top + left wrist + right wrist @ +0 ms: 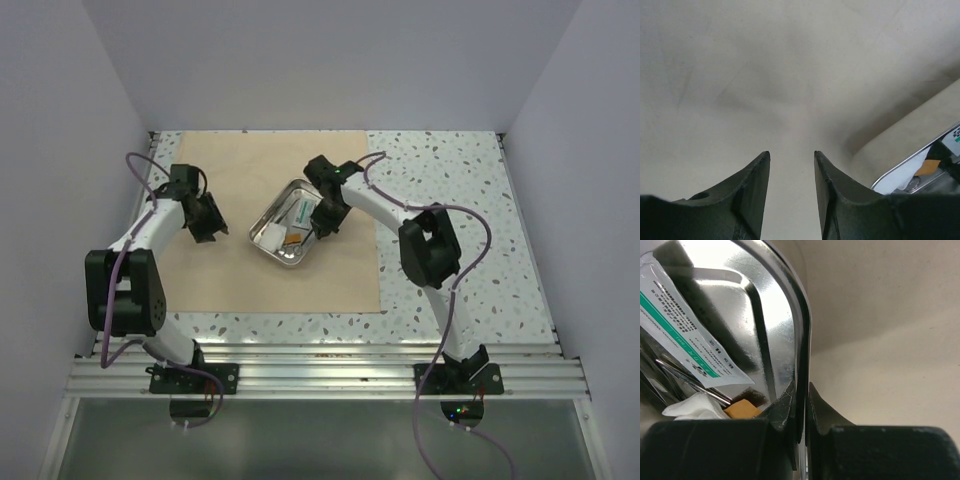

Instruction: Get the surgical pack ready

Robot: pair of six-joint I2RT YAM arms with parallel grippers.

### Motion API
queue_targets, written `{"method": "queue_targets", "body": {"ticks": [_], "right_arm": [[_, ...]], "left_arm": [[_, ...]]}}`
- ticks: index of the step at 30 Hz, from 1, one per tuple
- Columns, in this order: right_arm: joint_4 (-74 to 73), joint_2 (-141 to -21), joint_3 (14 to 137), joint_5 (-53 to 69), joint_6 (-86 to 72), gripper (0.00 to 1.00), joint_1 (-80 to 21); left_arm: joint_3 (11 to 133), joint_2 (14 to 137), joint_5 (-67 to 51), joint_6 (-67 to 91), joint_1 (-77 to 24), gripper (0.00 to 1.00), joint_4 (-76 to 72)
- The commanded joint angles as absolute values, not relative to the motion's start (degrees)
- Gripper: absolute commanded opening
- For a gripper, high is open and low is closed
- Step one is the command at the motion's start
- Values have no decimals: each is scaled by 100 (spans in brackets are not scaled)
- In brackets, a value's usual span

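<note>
1. The right gripper [801, 390] is clamped on the rim of the steel tray [262, 230], one finger inside and one outside, probably to reposition it.
2. The tray rests on the tan sheet [240, 170] and holds a packet [685, 335] and gauze [692, 407].
3. The left gripper [792, 160] hovers over the sheet, moderately parted and empty.

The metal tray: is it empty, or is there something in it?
Not empty. The steel tray holds a green-striped packet, white gauze and a small orange piece; the right end effector grips its rim.
</note>
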State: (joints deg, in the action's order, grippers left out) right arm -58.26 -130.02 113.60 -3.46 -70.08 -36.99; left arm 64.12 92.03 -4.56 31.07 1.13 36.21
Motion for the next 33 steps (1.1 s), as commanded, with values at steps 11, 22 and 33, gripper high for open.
{"method": "queue_targets", "body": {"ticks": [11,22,33], "right_arm": [[-5941,-13403,11945,-9,-8077,16,-4113],[-5731,-12745,12032,246,-6014,59,-3894],[-3429,-12100,10960,755,-3183,52,-2664]], "left_arm": [[6864,9615,-536,3217,193,45,3621],[7330,9932,-484,3032,298,46,3744],[6760,9949,-659,2883,308,30,3920]]}}
